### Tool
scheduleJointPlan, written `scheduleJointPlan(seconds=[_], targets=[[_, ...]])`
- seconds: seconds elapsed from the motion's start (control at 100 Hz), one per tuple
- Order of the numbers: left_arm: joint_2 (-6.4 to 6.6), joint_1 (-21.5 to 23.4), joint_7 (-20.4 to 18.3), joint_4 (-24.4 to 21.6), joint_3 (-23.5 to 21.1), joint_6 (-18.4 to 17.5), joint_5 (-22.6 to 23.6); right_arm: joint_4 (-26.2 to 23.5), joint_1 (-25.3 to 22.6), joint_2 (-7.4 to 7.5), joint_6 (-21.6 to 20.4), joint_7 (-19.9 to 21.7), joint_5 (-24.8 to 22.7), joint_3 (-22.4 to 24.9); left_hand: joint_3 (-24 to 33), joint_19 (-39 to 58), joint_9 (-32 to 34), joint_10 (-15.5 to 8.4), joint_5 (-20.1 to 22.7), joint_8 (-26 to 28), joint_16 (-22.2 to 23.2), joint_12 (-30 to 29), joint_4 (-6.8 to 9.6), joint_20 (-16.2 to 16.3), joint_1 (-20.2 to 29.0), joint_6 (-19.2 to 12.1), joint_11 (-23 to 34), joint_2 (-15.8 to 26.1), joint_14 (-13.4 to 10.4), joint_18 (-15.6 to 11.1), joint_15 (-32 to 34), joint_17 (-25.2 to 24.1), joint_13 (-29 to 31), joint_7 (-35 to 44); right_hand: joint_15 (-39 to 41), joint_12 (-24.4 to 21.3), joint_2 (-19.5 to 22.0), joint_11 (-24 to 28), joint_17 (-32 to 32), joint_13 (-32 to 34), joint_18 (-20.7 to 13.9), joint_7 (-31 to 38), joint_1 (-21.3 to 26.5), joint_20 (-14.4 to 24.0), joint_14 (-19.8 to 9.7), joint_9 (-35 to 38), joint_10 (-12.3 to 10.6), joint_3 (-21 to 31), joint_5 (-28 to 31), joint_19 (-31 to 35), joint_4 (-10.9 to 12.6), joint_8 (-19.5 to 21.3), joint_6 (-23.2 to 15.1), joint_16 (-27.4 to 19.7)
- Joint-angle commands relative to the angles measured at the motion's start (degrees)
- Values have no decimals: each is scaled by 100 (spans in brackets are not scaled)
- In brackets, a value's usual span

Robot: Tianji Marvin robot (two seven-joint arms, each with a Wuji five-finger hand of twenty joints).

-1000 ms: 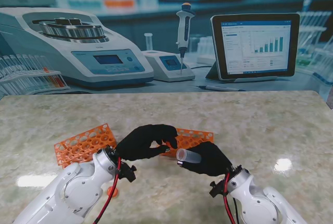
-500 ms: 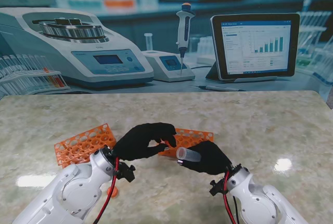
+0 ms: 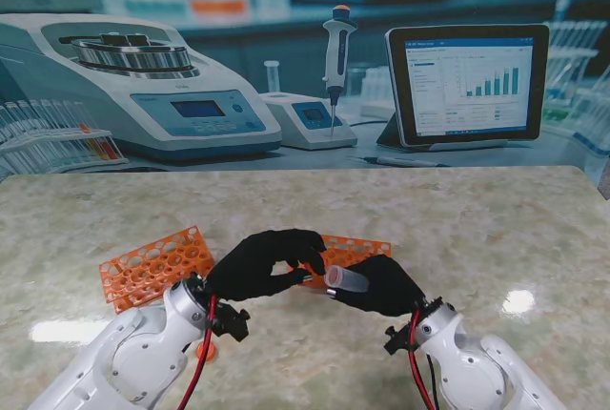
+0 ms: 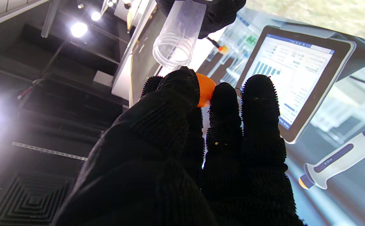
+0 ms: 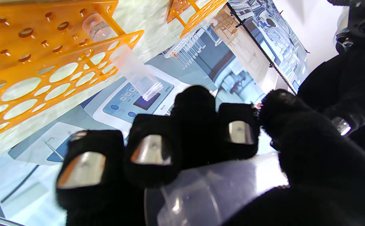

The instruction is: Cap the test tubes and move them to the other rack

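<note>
My right hand (image 3: 381,286) is shut on a clear test tube (image 3: 346,279), its open mouth (image 4: 172,53) pointing toward my left hand. My left hand (image 3: 262,263) pinches a small orange cap (image 4: 205,91) between thumb and fingers, just short of the tube's mouth. In the right wrist view the held tube (image 5: 214,194) lies across my palm. Behind both hands lies an orange rack (image 3: 355,251); a second orange rack (image 3: 152,263) sits to the left. Another clear tube (image 5: 135,75) stands in a rack (image 5: 44,78).
An orange cap (image 3: 206,350) lies on the marble table (image 3: 457,219) near my left forearm. The backdrop beyond the table's far edge shows a centrifuge (image 3: 143,86), a pipette (image 3: 336,57) and a tablet (image 3: 467,81).
My left hand has moved right with the cap, closing the gap to the tube's mouth. The right hand tilted the tube slightly toward it.
</note>
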Motion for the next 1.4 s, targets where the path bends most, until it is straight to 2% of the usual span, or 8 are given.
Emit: scheduleJointPlan(seconds=[0.0, 0.38, 0.89, 0.91, 1.08, 1.18, 1.35, 1.39], targets=[[-4, 75, -35, -67, -21, -40, -26, 28, -12, -18, 50, 16, 18, -12, 206, -108, -107, 114, 126, 44, 125, -45, 262, 77, 626, 257, 85, 160, -287, -8, -55, -14, 29, 37, 730, 29, 310, -13, 101, 79, -3, 57, 180, 29, -422, 180, -23, 74, 413, 266, 12, 79, 119, 239], [19, 170, -122, -127, 19, -140, -97, 109, 61, -22, 92, 21, 43, -36, 175, -56, -99, 99, 129, 50, 127, -10, 270, 7, 626, 238, 79, 183, -294, -155, -57, 6, 33, 39, 730, 35, 304, -14, 101, 79, -3, 56, 173, 29, -422, 188, -24, 77, 414, 266, 12, 82, 119, 239], [37, 68, -220, -26, 190, -105, -175, 154, 86, -24, 68, 22, 57, -25, 166, -47, -95, 114, 127, 50, 128, 15, 287, -11, 626, 252, 68, 181, -290, -154, -54, 13, 37, 35, 730, 42, 312, -13, 101, 79, -3, 55, 172, 29, -422, 187, -19, 76, 414, 266, 10, 84, 119, 239], [37, 59, -220, -17, 198, -99, -175, 155, 87, -24, 67, 21, 57, -26, 172, -60, -92, 118, 129, 49, 131, 12, 288, -10, 626, 255, 65, 171, -280, -45, -52, -2, 37, 33, 730, 42, 310, -13, 101, 79, -3, 55, 173, 29, -422, 187, -19, 77, 414, 266, 11, 84, 119, 239], [37, -11, -238, 47, 257, -44, -186, 158, 85, -25, 58, 17, 56, -25, 162, -44, -92, 94, 129, 50, 130, 20, 286, -8, 626, 234, 63, 186, -292, -157, -51, 14, 37, 35, 730, 43, 313, -15, 101, 79, -3, 55, 171, 29, -422, 182, -23, 76, 414, 266, 10, 84, 119, 239], [31, -54, -225, 84, 298, -19, -184, 158, 84, -26, 52, 11, 55, -24, 165, -66, -89, 110, 130, 51, 133, 27, 285, 12, 626, 241, 65, 185, -286, -23, -49, -12, 31, 37, 730, 44, 313, -15, 101, 79, -3, 55, 170, 29, -422, 183, -26, 76, 414, 266, 10, 84, 119, 239], [17, -148, -207, 161, 391, 29, -225, 155, 70, -27, 21, 1, 48, -17, 166, -46, -87, 99, 131, 51, 128, 22, 282, 27, 626, 243, 62, 181, -295, -143, -48, -2, 33, 41, 730, 46, 314, -14, 101, 79, -3, 55, 173, 29, -422, 182, -23, 76, 414, 266, 10, 84, 119, 239], [11, -172, -196, 180, 417, 37, -236, 155, 67, -27, 11, -2, 45, -14, 168, -56, -91, 107, 127, 50, 128, 27, 285, 24, 626, 243, 63, 179, -297, -63, -48, -17, 30, 40, 730, 46, 318, -14, 101, 79, -3, 55, 170, 29, -422, 179, -20, 75, 414, 266, 9, 84, 119, 239]])
